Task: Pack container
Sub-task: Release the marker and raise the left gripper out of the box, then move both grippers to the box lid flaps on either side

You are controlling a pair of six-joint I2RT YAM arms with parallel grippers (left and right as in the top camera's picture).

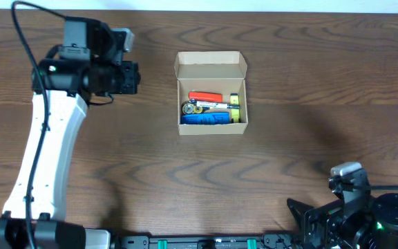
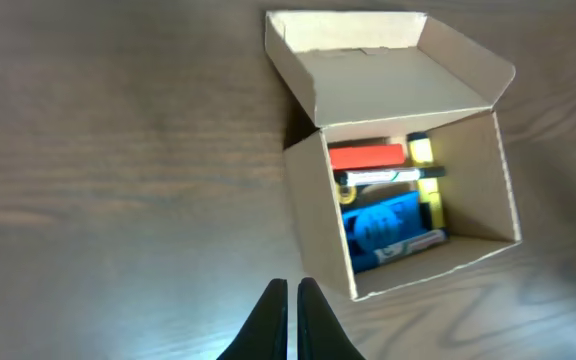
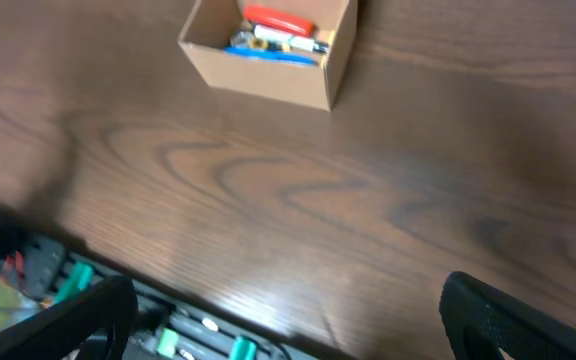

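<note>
The container [image 1: 211, 124] is a tan cardboard box standing open at the table's middle, its lid flap [image 1: 211, 65] folded back. Inside lie a red marker [image 1: 205, 96], a blue item [image 1: 204, 118], a black-and-white pen and yellow pieces. It also shows in the left wrist view [image 2: 318, 210] and the right wrist view [image 3: 268, 75]. My left gripper [image 2: 292, 290] is shut and empty, above bare table to the left of the box. My right gripper [image 3: 288, 300] is open and empty, raised over the table's front right edge, far from the box.
The dark wood table [image 1: 289, 159] surrounds the box. A black rail with green connectors [image 3: 198, 335] runs along the front edge under my right gripper. The left arm's white link [image 1: 43, 159] spans the left side.
</note>
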